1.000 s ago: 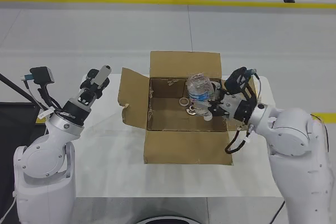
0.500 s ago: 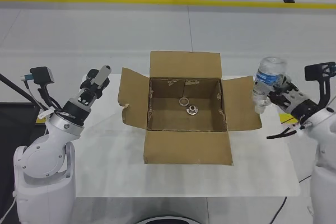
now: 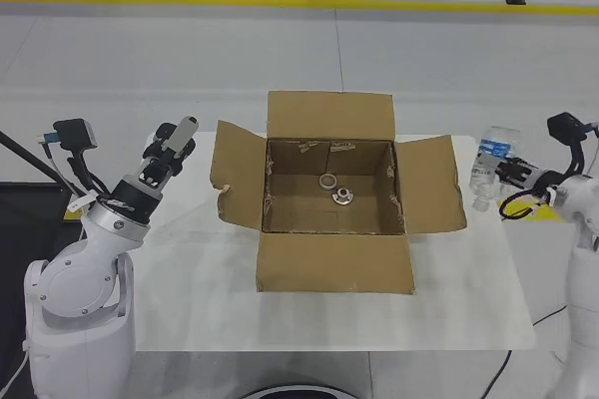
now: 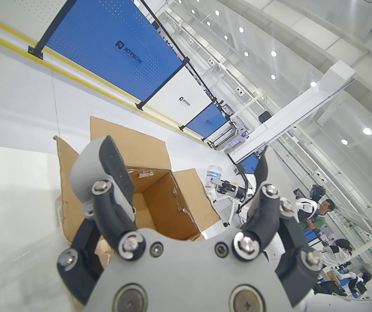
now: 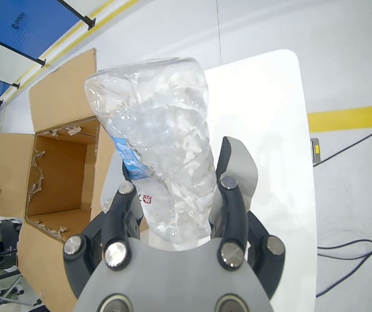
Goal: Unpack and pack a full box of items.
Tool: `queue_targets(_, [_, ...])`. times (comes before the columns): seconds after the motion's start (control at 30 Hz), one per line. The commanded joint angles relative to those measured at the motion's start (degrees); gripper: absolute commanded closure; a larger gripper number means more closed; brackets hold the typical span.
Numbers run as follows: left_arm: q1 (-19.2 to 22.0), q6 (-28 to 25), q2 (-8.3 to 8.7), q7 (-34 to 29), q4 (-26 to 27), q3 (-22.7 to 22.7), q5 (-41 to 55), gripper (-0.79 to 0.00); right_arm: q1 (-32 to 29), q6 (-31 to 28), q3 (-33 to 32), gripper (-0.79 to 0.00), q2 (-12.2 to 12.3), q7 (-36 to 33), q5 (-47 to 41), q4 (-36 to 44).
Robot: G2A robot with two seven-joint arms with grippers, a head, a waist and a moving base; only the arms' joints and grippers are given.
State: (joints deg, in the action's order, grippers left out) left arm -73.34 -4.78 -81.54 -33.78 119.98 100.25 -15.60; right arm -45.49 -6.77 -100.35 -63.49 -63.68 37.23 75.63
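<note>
An open cardboard box (image 3: 331,259) stands mid-table with its flaps spread; two small round items (image 3: 335,190) lie on its floor. My right gripper (image 3: 501,174) is shut on a crumpled clear water bottle (image 3: 490,160), held over the table's right edge, just beyond the box's right flap (image 3: 431,186). In the right wrist view the bottle (image 5: 160,150) sits between the fingers (image 5: 229,176), with the box (image 5: 56,150) beyond it. My left gripper (image 3: 178,140) hangs open above the table's left side, away from the box. The left wrist view has its fingers (image 4: 114,167) spread and the box (image 4: 160,196) ahead.
The white table (image 3: 220,299) has bare room in front of the box and on the left. A black stand with cables (image 3: 65,150) is by the left arm. A yellow floor line (image 3: 589,209) runs past the right edge.
The right gripper lifted the water bottle out of the box, carried it rightward past the right flap, and lowered it toward the table's right edge. The left arm stayed still.
</note>
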Motion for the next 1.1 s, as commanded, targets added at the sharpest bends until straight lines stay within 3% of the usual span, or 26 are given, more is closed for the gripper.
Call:
queue_targets(0.0, [0.0,0.0,0.0,0.0,0.0,0.0,0.0,-0.785,2.85,0.09,1.32,0.0,0.24,-0.83,1.53,-6.31])
queue_targets(0.33, [0.0,0.0,0.0,0.0,0.0,0.0,0.0,-0.785,16.04,-4.82,8.56,0.0,0.67,-4.3,4.89,-31.39])
queue_targets(0.63, [0.0,0.0,0.0,0.0,0.0,0.0,0.0,-0.785,23.38,-7.93,14.39,0.0,-0.21,-3.08,6.26,-45.96])
queue_targets(0.67, [0.0,0.0,0.0,0.0,0.0,0.0,0.0,-0.785,23.9,-8.36,14.72,-0.037,-0.29,-2.59,6.11,-47.2])
queue_targets(0.7, [0.0,0.0,0.0,0.0,0.0,0.0,0.0,-0.785,24.36,-8.85,15.15,-0.154,-0.38,-2.36,6.1,-48.31])
queue_targets(0.93, [0.0,0.0,0.0,0.0,0.0,0.0,0.0,-0.785,26.67,-10.16,17.81,-0.385,-1.22,-1.0,5.7,-53.64])
queue_targets(0.97, [0.0,0.0,0.0,0.0,0.0,0.0,0.0,-0.785,26.93,-10.31,17.97,-0.456,-1.24,-0.56,5.62,-54.18])
queue_targets(1.0, [0.0,0.0,0.0,0.0,0.0,0.0,0.0,-0.785,27.08,-10.64,18.08,-0.456,-1.26,-0.08,5.39,-54.68])
queue_targets(1.03, [0.0,0.0,0.0,0.0,0.0,0.0,0.0,-0.785,27.18,-10.96,18.22,-0.671,-1.25,0.21,5.32,-55.12])
queue_targets(1.07, [0.0,0.0,0.0,0.0,0.0,0.0,0.0,-0.785,27.27,-11.21,18.36,-0.785,-1.22,0.35,5.28,-55.5])
